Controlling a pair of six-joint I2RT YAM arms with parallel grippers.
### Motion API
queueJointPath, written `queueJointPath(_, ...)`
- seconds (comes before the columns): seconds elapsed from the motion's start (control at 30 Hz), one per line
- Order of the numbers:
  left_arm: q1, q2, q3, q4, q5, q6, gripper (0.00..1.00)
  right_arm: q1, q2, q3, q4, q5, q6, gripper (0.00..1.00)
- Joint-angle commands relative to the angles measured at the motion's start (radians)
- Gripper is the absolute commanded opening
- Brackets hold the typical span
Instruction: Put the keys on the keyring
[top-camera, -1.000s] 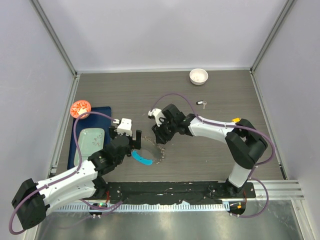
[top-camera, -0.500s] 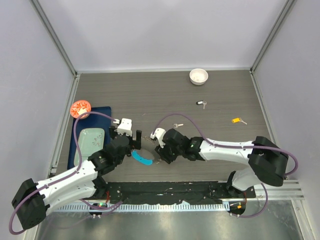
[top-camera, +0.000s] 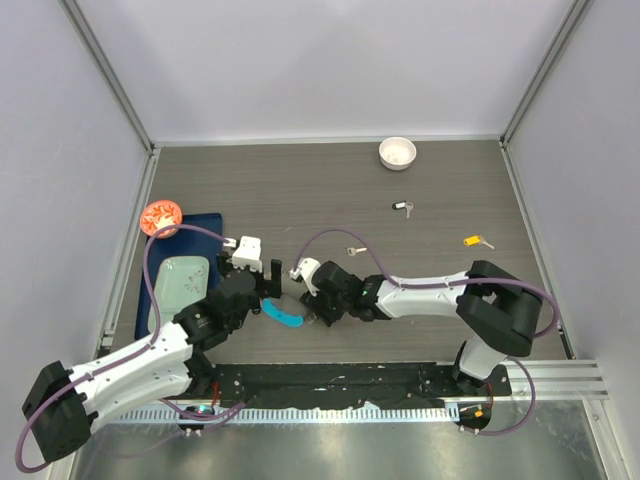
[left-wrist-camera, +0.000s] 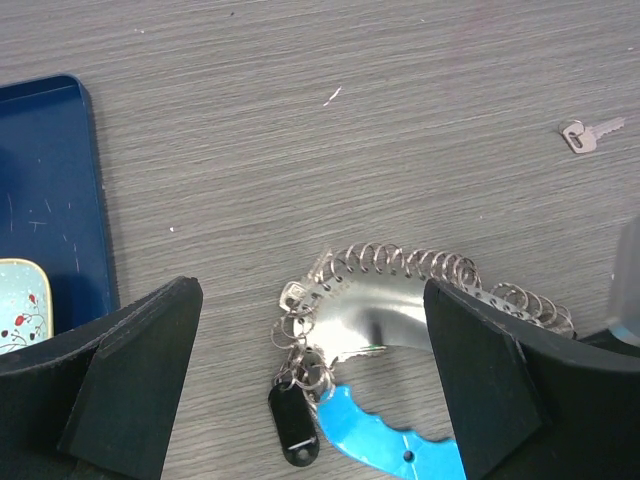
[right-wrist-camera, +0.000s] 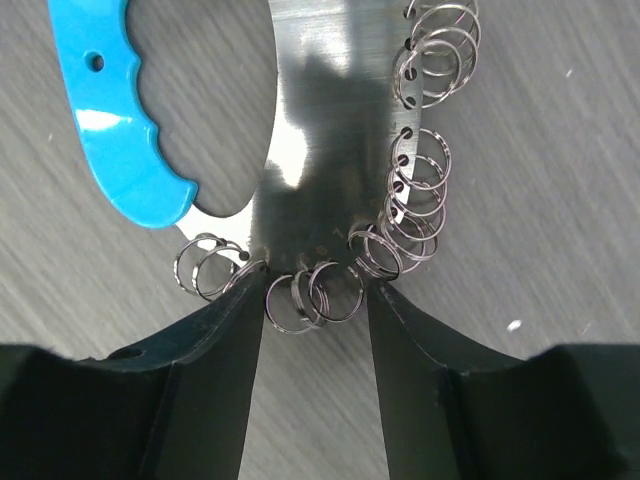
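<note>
Keyring (top-camera: 296, 304) lies near the middle of the counter's (top-camera: 450, 180) near edge, between the two arms: a curved metal band fringed with small split rings, with a bright blue plastic segment (top-camera: 284, 318) on its near side. A black tag (left-wrist-camera: 293, 430) hangs from one of the rings where the band meets the blue part. The left gripper (left-wrist-camera: 308, 295) hovers over the keyring with its fingers (left-wrist-camera: 130, 380) spread wide, touching nothing. The right gripper (right-wrist-camera: 314, 290) is down at the band's edge, its fingers (right-wrist-camera: 215, 370) drawn in close on a cluster of the small rings, and both fingers appear to touch them. Three loose keys lie apart from the ring: a plain key (top-camera: 356, 251) just beyond it, a black-tagged key (top-camera: 402, 208) further toward the far edge, and a yellow-tagged key (top-camera: 477, 241) toward the right edge. A white bowl (top-camera: 397, 152) sits by the far edge. A blue tray (top-camera: 205, 222) holding a pale green plate (top-camera: 180, 285) lies along the left edge.
</note>
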Motion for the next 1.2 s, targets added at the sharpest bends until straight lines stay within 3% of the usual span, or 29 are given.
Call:
queueJointPath(0.0, 0.002, -0.020, 0.010, 0.038, -0.029, 0.001, 0.97, -0.033, 0.045, 0.083, 0.047, 0.083, -0.047, 0.50)
queueJointPath(0.23, 0.001, -0.027, 0.008, 0.037, -0.034, 0.001, 0.97, -0.113, 0.085, 0.152, 0.056, 0.079, -0.126, 0.49)
queueJointPath(0.47, 0.002, -0.035, 0.005, 0.040, -0.034, 0.001, 0.97, -0.113, 0.002, 0.129, 0.042, 0.056, -0.101, 0.49)
queueJointPath(0.6, 0.002, -0.029, 0.007, 0.041, -0.033, 0.001, 0.97, -0.111, -0.070, 0.084, 0.064, 0.053, -0.052, 0.48)
queueJointPath(0.77, 0.002, -0.026, 0.005, 0.044, -0.028, 0.000, 0.97, -0.082, -0.102, 0.046, 0.151, 0.093, 0.138, 0.45)
queueJointPath(1.03, 0.001, -0.032, 0.005, 0.043, -0.029, 0.000, 0.97, -0.007, -0.012, 0.041, 0.217, 0.263, 0.328, 0.43)
queueJointPath(1.17, 0.001, -0.038, 0.004, 0.041, -0.028, -0.003, 0.97, 0.011, 0.025, 0.038, 0.231, 0.327, 0.356, 0.36)
